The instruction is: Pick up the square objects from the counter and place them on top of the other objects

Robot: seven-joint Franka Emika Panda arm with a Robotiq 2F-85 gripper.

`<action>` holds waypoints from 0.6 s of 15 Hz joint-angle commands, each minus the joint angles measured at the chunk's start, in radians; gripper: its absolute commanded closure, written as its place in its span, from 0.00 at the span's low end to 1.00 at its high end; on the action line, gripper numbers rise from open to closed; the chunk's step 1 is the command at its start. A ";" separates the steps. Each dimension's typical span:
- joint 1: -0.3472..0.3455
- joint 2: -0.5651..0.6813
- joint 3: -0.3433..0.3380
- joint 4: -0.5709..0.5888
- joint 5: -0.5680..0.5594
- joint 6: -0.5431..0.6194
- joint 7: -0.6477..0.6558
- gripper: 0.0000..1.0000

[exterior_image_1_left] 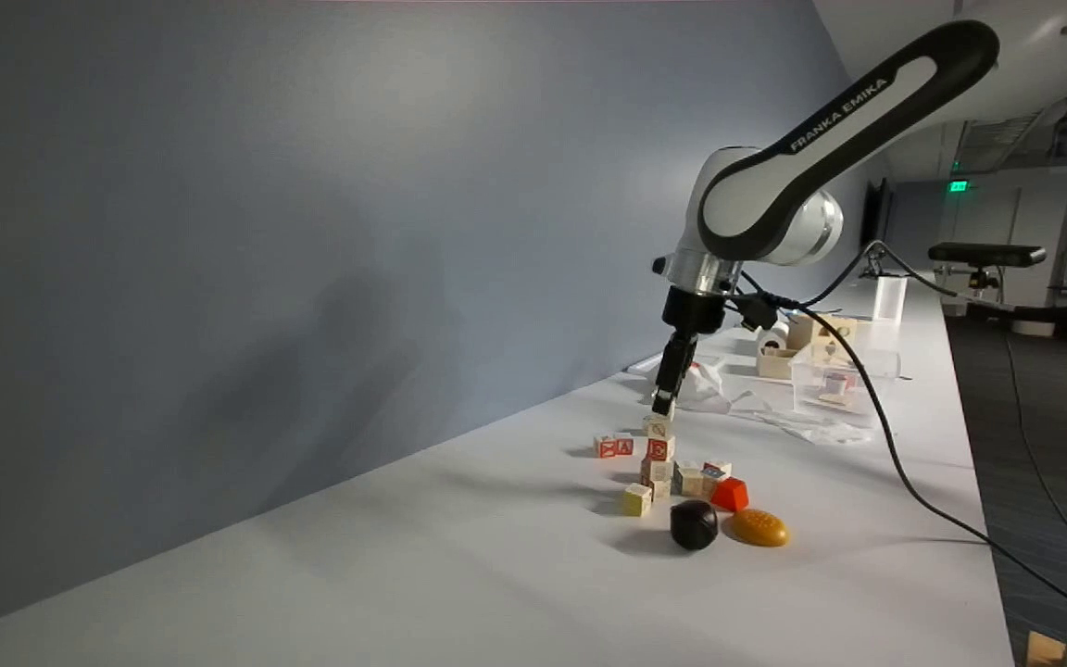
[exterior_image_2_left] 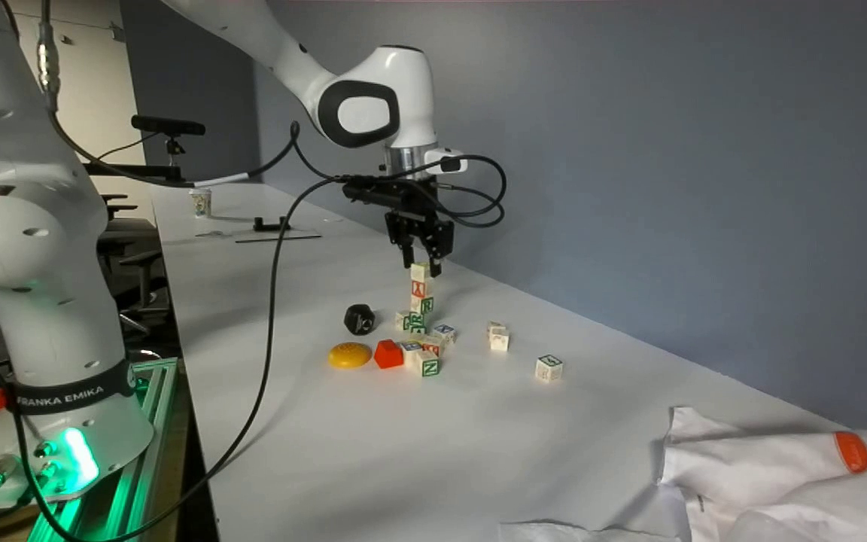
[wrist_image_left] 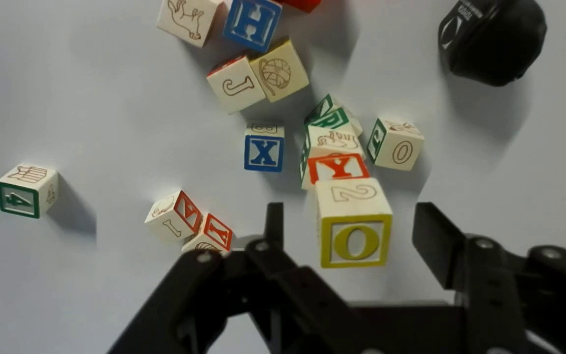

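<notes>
Tan cube blocks stand in a tall tower on the white counter; it also shows in an exterior view. Its top block has a yellow O face and rests on a red-lettered block. My gripper is open around this top block, one finger on each side, with a gap on both sides; it shows in both exterior views. Loose blocks lie on the counter: a green 4 block, a red-marked pair, a blue X block and a J block.
A black rounded piece, an orange oval piece and a red piece lie near the tower. A white bag lies on the counter. A clear bin stands farther along. A wall runs behind.
</notes>
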 commanded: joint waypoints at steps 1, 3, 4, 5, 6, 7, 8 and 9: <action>-0.013 -0.010 0.019 0.003 -0.021 -0.006 0.013 0.02; -0.011 -0.041 0.024 0.010 -0.012 -0.067 0.029 0.00; -0.013 -0.062 0.029 0.014 -0.026 -0.107 0.041 0.00; -0.009 -0.084 0.029 0.020 -0.013 -0.156 0.034 0.00; -0.007 -0.106 0.028 0.025 -0.007 -0.195 0.027 0.00; -0.007 -0.133 0.028 0.029 -0.009 -0.237 0.021 0.00; -0.011 -0.152 0.030 0.033 -0.021 -0.264 0.030 0.00; -0.017 -0.172 0.031 0.037 -0.038 -0.290 0.035 0.00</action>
